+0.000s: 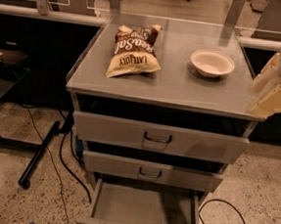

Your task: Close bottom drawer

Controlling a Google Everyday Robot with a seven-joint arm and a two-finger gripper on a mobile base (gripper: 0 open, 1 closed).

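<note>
Bottom drawer (141, 210) down low, under the surface (181, 90), pulled far out: not closed yet, whole push back in left to do. Gripper (275, 96) up at the right edge, just beside the surface corner, well apart from the drawer. Drawer front and handle cut off at the bottom; gripper half out of view, so cannot tell if open or closed.

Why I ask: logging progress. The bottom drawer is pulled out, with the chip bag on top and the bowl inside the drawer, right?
No. The camera view shows the bowl on the cabinet top beside the chip bag, not inside the pulled-out bottom drawer. The end effector is by the top's right edge.
</note>
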